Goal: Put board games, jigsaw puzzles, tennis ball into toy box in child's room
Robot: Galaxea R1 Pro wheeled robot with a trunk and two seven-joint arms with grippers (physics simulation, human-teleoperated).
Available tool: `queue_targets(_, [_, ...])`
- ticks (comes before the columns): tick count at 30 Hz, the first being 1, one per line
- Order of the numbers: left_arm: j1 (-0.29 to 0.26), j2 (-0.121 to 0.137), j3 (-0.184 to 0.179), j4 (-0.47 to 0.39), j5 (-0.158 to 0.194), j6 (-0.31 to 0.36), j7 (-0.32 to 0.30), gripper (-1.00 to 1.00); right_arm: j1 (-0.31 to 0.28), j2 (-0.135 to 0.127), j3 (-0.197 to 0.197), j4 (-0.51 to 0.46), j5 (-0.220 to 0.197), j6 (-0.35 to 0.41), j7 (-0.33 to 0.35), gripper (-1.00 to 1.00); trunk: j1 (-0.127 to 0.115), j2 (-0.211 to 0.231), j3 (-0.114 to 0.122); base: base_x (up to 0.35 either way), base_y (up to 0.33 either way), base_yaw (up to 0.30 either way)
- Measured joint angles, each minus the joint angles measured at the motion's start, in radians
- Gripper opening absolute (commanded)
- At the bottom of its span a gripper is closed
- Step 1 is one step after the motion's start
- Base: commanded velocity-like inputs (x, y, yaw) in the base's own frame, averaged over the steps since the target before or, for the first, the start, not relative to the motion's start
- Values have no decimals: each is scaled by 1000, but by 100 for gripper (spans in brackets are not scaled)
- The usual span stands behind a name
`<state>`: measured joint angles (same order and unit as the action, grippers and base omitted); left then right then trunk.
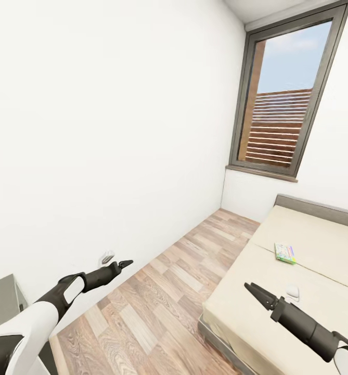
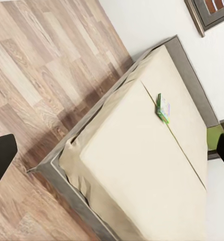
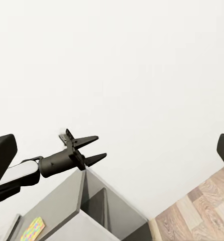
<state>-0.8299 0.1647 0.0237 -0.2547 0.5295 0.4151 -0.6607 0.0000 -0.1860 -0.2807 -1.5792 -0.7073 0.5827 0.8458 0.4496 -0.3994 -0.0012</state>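
Observation:
A green-edged board game (image 1: 285, 253) with a white colourful cover lies flat on the beige bed (image 1: 319, 245), near the headboard. It also shows in the left wrist view as a board game (image 2: 162, 108) on the bed (image 2: 137, 170). My left gripper (image 1: 126, 264) hangs open over the wood floor by the white wall; the right wrist view shows this left gripper (image 3: 101, 146) with its fingers spread and empty. My right gripper (image 1: 249, 287) is open above the bed's foot corner, well short of the game. A jigsaw puzzle (image 3: 32, 228) lies on a grey desk (image 3: 87, 201).
A strip of wood-plank floor (image 1: 168, 291) runs between the white wall and the bed. A tall dark-framed window (image 1: 285, 99) stands at the far end. A grey desk corner (image 1: 2, 302) sits at my left. A small white object (image 1: 292, 292) over the mattress is part of my right gripper.

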Motion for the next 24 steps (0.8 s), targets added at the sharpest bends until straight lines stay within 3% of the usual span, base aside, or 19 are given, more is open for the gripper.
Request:
queue_targets(9, [1,12,0,0,0,2,-13,100,0,3,-5,0,-1,0,-1,100,0,0,0,0,0,-49])
queue_targets(18, [1,24,0,-1,3,4,-17,100,0,2,-7,1,-1,1,-7,100,0,0,5,5,2,-237])
queue_targets(24, [1,26,0,-1,5,7,-18,100,0,3,-7,2,0,-1,-9,100,0,0,8,147,100,-263])
